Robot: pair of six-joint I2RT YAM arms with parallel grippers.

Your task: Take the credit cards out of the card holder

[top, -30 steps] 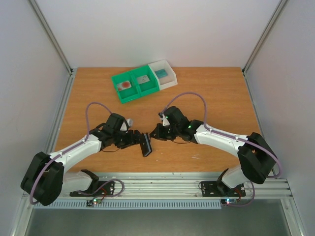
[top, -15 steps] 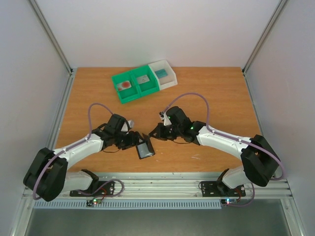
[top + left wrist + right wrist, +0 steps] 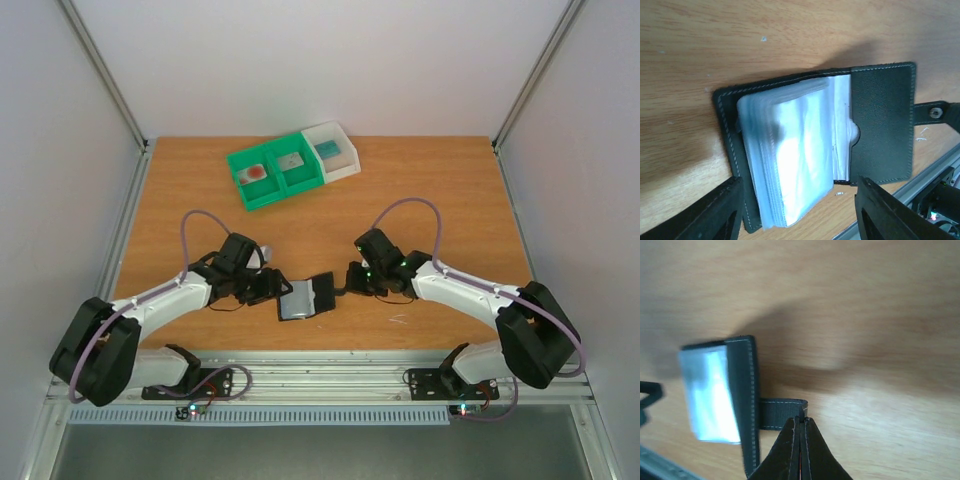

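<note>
**Holder now spread open on the surface (image 3: 450, 200)**
A second ago the holder (image 3: 306, 298) stood on edge between the arms. It now lies open near the front edge. The right claw (image 3: 801, 421) pinches its tab (image 3: 782, 412) and the left claw (image 3: 800, 200) hangs wide over its sleeves (image 3: 800, 145). No cards are out yet, but the sleeves are now reachable.
</note>
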